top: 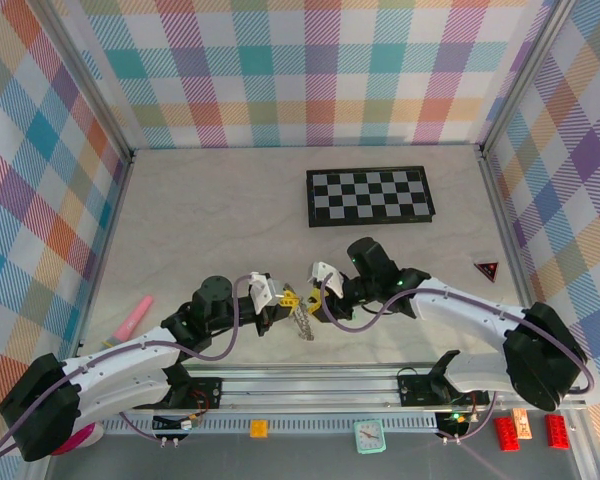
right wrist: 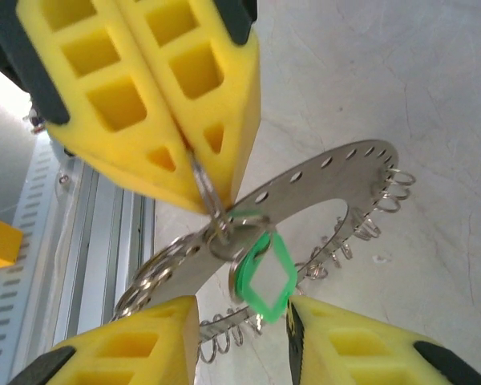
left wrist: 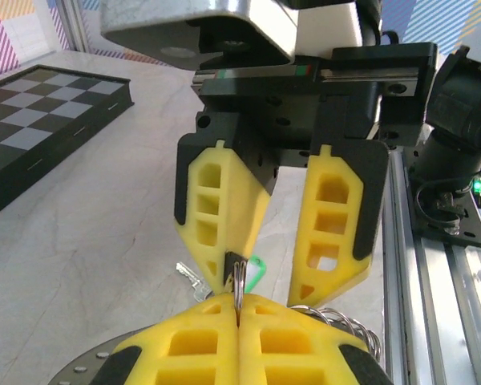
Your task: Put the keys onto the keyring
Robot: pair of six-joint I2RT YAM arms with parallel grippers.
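**Left clamped on wire loop, right open around key**

My left end effector (right wrist: pixel 194 188) is fully closed, its tips pinching a thin wire loop (right wrist: pixel 202 178) at the outer rim of the keyring (right wrist: pixel 329 180). My right end effector (right wrist: pixel 242 311) faces it, nose to nose. Its jaws are apart and grip nothing.

One green key (right wrist: pixel 264 281) hangs off that loop, and its head sits in the gap between my right fingers (right wrist: pixel 361 345). From the left wrist, its silver blade pokes out left of the loop. I can't make out a second key.

The keyring sits tilted between both end effectors, over the near edge of the desk (top: pixel 210 220), just ahead of the rail. I can't tell if its low edge touches the desk. The checkerboard (top: pixel 370 195) lies well apart, further back.
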